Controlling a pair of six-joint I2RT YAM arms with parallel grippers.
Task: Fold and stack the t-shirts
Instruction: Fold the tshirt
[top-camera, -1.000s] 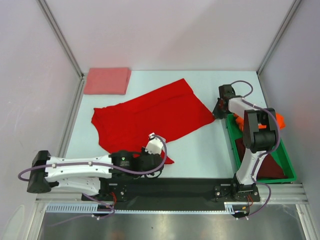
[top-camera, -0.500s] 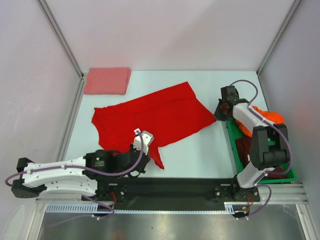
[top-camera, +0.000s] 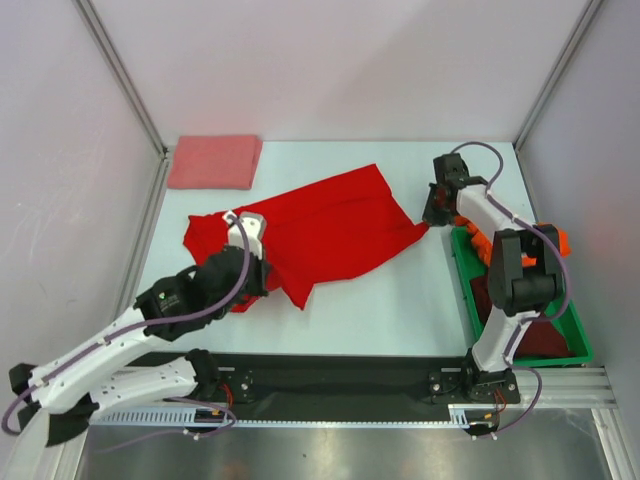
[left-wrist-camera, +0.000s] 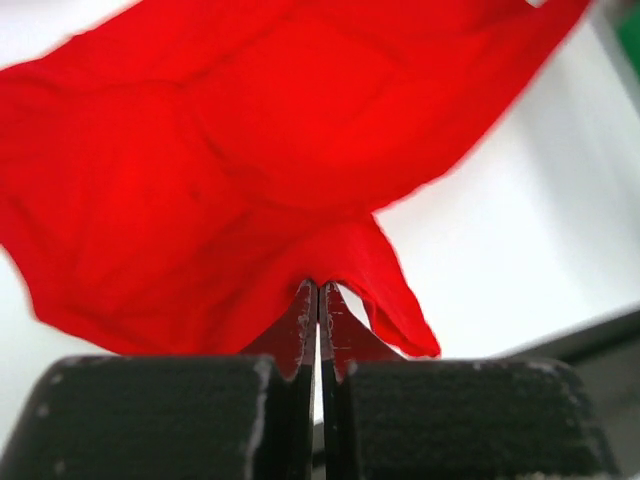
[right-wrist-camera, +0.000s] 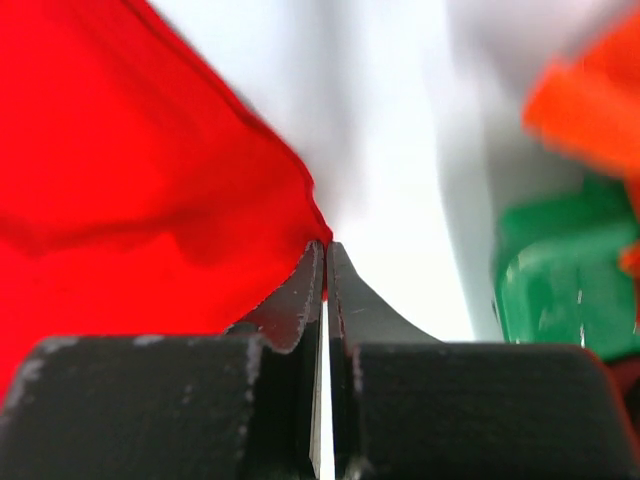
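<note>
we see left fingers (left-wrist-camera: 303, 322) clamped on red t-shirt (top-camera: 340, 225) hem, now up over body, not near tabletop (top-camera: 400, 300) edge; right fingers (right-wrist-camera: 300, 292) pinching corner. fold underway.

A green plastic bin (top-camera: 552, 359) sits at the right edge of the pale surface (top-camera: 400, 300), its near end just beside the black rail (top-camera: 350, 375). Two aluminium posts, left (top-camera: 120, 78) and right (top-camera: 560, 72), rise from the far corners. Below the rail lies a brushed metal sheet (top-camera: 330, 450).
</note>
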